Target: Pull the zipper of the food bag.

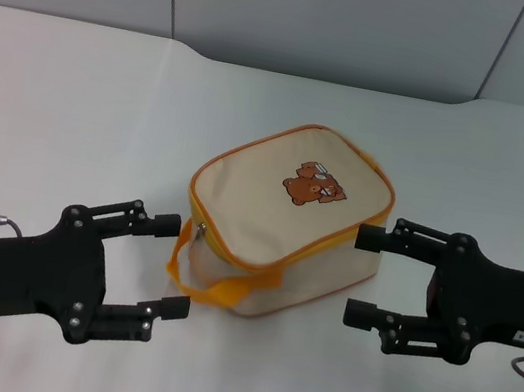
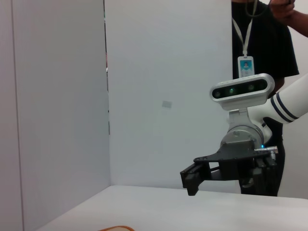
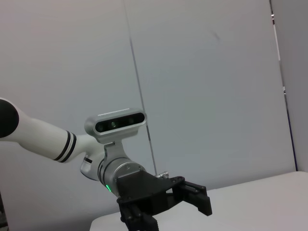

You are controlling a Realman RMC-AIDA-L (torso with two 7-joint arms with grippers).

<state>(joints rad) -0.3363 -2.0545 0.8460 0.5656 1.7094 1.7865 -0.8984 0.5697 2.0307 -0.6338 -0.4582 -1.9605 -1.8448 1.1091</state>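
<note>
Food bag (image 1: 286, 219) mid-table, zipper (image 1: 201, 233) pull on its left end by orange strap (image 1: 222, 288); left gripper (image 1: 166, 266) fingers apart beside that end, right gripper (image 1: 363, 277) fingers apart flanking opposite end.

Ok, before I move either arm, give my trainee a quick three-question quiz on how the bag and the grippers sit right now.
1. True or false: the right gripper is already clamped on the food bag.
2. Which side of the bag is the zipper pull tab on? A) the side facing the left gripper B) the side facing the right gripper C) on top, over the bear print
3. Fill in: the orange strap loop hangs at the bag's near corner, closest to the ____ gripper.

Key: 1 false, both grippers are open, one on each side of the bag; 2 A; 3 left.
</note>
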